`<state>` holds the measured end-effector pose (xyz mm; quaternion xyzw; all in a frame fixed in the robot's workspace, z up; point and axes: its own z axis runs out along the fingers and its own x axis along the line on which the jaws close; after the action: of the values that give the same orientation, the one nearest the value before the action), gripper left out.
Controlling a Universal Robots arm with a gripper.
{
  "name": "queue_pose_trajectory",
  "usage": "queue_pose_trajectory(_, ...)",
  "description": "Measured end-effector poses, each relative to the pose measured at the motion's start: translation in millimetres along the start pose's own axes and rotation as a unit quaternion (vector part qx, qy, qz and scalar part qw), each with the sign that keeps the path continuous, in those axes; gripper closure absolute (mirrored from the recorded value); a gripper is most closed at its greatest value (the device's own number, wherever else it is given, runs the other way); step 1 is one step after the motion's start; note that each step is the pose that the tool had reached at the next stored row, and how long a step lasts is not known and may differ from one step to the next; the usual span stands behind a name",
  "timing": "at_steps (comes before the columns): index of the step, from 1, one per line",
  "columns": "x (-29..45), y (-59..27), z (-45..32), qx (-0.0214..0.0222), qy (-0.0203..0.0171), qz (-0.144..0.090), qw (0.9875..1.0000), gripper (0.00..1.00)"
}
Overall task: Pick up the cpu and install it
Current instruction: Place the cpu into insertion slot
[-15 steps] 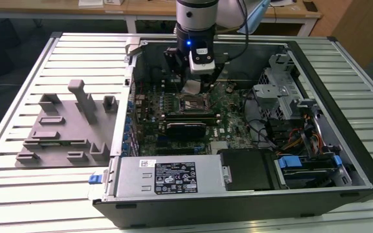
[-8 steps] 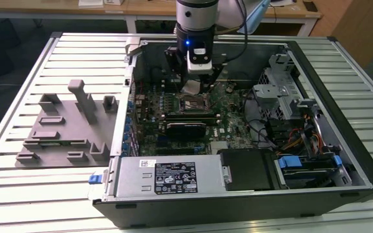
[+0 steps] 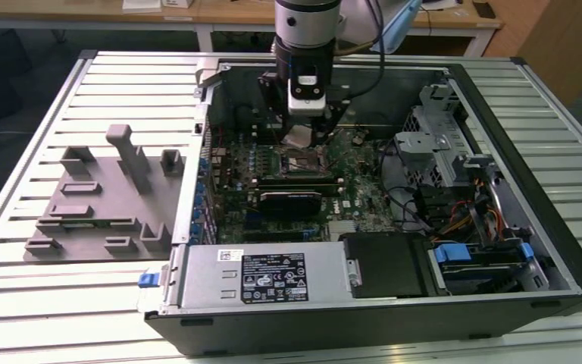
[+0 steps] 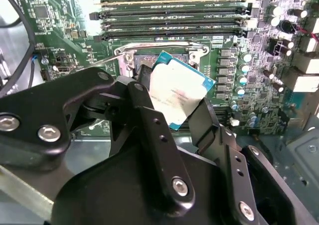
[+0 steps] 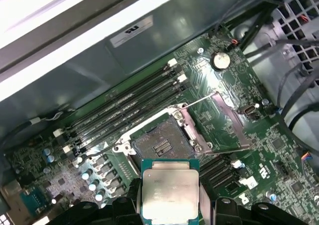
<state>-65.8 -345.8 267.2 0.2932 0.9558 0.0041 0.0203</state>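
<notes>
My gripper (image 4: pixel 172 103) is shut on the cpu (image 4: pixel 179 94), a flat square chip with a silver top and a teal-green rim, gripped by its two opposite edges between black fingers (image 4: pixel 147 105). In the first wrist view the cpu (image 5: pixel 170 191) hangs level just short of the open socket (image 5: pixel 161 144), whose metal bracket (image 5: pixel 230 123) is swung aside. In the exterior view the gripper (image 3: pixel 305 135) holds the cpu (image 3: pixel 299 136) inside the computer case (image 3: pixel 372 227), a little above the motherboard and just behind the socket (image 3: pixel 301 163).
Black memory slots (image 5: pixel 124 110) run beside the socket. A graphics card (image 3: pixel 291 199) lies in front of it. A grey power supply (image 3: pixel 261 277), drive cage (image 3: pixel 442 136) and cables (image 3: pixel 442 205) crowd the case. A grey parts fixture (image 3: pixel 99 197) stands on the slatted table at the exterior view's left.
</notes>
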Motion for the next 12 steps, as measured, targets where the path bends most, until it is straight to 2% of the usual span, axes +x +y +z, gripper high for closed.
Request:
queue_pose_trajectory(7, 0.0, 0.0, 0.0, 0.0013, -0.0007, 0.036, 0.9994, 0.45)
queue_pose_trajectory(12, 0.0, 0.0, 0.2, 0.0025, -0.0013, 0.067, 0.9977, 0.45)
